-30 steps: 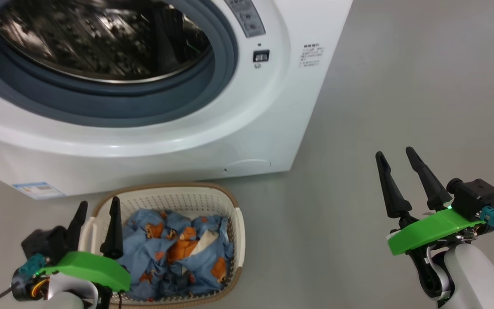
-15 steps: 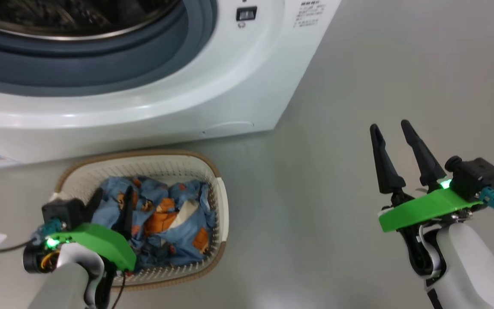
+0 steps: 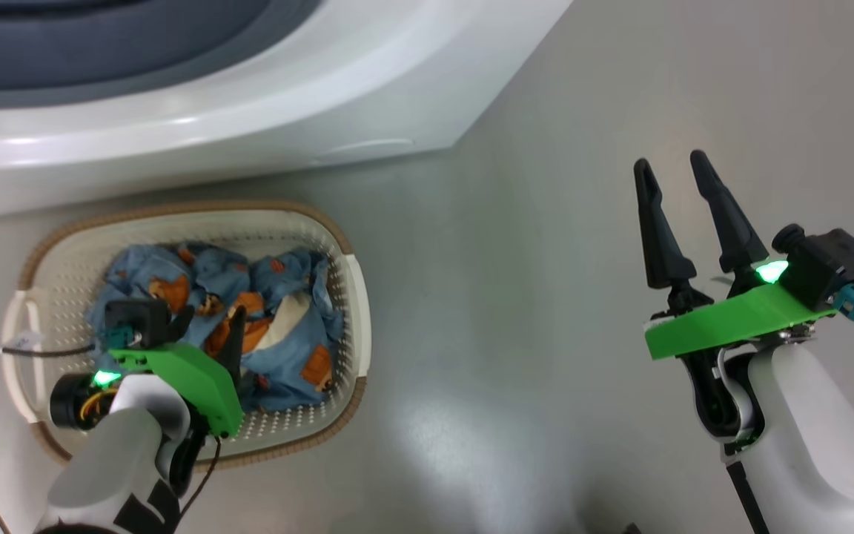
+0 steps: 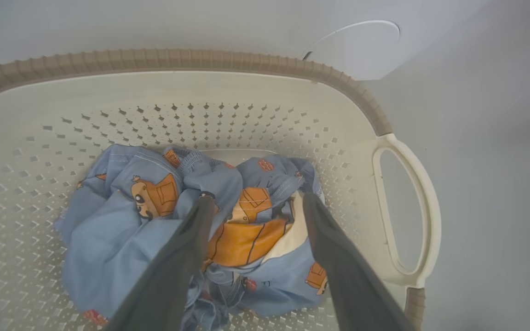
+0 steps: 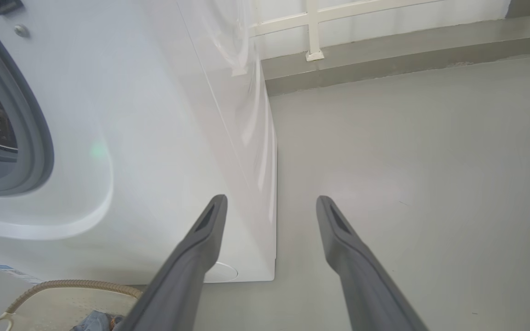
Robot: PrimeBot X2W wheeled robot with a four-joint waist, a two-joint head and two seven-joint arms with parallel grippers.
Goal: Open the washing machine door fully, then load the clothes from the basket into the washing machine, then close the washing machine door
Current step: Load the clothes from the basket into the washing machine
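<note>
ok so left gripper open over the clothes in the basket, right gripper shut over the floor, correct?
No: the right gripper is open, fingers well apart, per the right wrist view. The rest holds: left gripper open over the clothes in the basket, right one over the floor.

Clothes point(image 3: 293, 360): light blue, printed with orange-and-brown cartoon figures — one white patch.
Basket point(image 3: 175, 210): cream, perforated all over — brown rim.
Washing machine point(image 3: 249, 111): glossy white; gasket point(image 3: 101, 44) grey-blue.
Floor point(image 3: 508, 297): plain grey.
Right pincer point(image 3: 669, 159): black fingers point(image 3: 657, 237), bright green bracket point(image 3: 723, 326).
</note>
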